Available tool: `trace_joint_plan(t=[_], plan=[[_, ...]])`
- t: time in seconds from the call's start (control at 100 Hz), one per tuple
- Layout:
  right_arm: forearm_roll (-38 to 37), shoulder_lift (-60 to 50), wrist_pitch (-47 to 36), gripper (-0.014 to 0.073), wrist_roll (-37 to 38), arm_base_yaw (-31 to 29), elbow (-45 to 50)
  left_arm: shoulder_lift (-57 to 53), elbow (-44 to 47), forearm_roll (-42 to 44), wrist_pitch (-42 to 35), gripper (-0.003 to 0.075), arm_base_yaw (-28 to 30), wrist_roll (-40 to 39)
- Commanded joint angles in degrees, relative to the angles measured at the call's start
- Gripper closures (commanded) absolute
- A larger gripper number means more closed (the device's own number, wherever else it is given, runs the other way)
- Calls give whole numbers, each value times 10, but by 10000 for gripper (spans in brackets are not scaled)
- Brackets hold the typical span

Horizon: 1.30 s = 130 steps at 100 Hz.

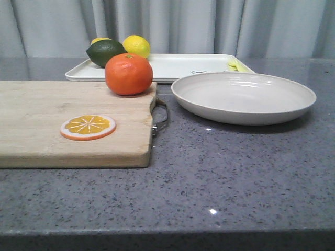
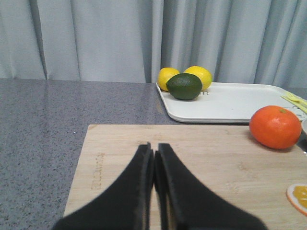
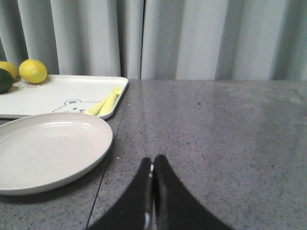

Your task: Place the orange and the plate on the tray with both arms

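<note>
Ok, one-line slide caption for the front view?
Orange on cutting board, empty plate beside it, tray behind; no grippers visible.

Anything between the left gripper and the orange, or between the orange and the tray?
Nothing visible blocks either. The closed left gripper hangs over bare pale wooden cutting board, with the round glossy orange at the board's far corner. The flat white rectangular tray lies just beyond; a dark green lime and two yellow lemons fill one end.
</note>
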Motion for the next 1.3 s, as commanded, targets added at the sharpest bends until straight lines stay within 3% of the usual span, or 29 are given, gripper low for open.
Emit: trace_joint_plan(t=[0.0,0.27,0.43,0.82,0.92,1.02,1.16,1.22,1.29], plan=[[3,36,38,695,-1,0,-63,46,-70,-7,3,741,1,-5],[3,155,161,695,-1,0,-202,220,-273,-16,176,741,1,-5],[3,206,188,695,-1,0,-266,314,-361,-22,216,741,1,-5],[3,221,173,691,-1,0,-278,401,-401,-24,223,740,1,11],[3,221,178,640,-1,0,-278,402,-401,-24,232,729,1,38],[3,221,178,470,-1,0,-278,402,-401,-26,242,634,1,65],[3,221,175,169,-1,0,-278,402,-401,-33,262,344,1,91],[3,221,174,102,-1,0,-278,402,-401,-44,264,223,1,91],[3,221,174,95,-1,0,-278,402,-401,-60,263,179,1,91]])
